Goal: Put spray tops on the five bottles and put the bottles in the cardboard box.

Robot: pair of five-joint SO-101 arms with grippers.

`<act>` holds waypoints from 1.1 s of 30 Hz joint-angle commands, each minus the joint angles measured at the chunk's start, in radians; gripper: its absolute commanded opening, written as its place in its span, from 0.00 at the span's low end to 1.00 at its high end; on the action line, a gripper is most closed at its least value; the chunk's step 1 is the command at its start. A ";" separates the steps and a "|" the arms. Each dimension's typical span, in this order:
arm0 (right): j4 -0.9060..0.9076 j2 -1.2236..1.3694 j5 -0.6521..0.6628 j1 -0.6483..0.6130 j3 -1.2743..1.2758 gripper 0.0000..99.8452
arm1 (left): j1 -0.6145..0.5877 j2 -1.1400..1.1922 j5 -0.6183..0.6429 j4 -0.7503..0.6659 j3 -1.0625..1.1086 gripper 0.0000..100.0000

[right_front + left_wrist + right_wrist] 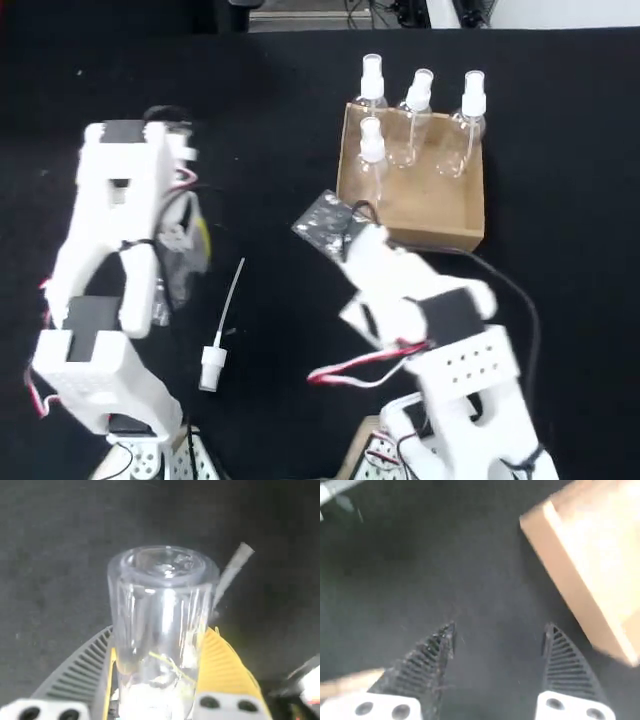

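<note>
Left side of tabletop [280, 110]: left arm, left hand [160, 640] clamped on clear bottle [160, 595], bottle squeezed between grey and yellow fingers [225, 665]. Just right of that arm: loose spray top [213, 362] lying flat on tabletop, thin dip tube pointing toward far edge. Centre: right hand [500, 630] spread wide, holding nothing, over black surface just beside near-left corner of cardboard box [580, 565]. Right: box holds four bottles [415, 120], upright, spray tops on; three along far wall, one in front of leftmost.

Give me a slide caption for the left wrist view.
Left gripper holds a clear bottle over the black table, a spray-top tube lying beyond.
</note>
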 commanded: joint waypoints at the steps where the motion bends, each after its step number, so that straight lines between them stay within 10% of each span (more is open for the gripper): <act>1: 0.051 -0.001 0.222 0.206 -0.073 0.24 | 0.188 -0.009 -0.143 0.026 0.022 0.03; 15: 0.046 -0.001 0.687 0.773 0.035 0.24 | 0.820 0.003 -0.186 -0.114 0.108 0.03; 25: -0.015 -0.001 0.756 0.813 0.105 0.24 | 0.722 -0.008 -0.190 -0.112 0.099 0.31; 33: -0.028 -0.001 0.753 0.758 0.147 0.24 | 0.642 -0.008 -0.190 0.025 -0.033 0.33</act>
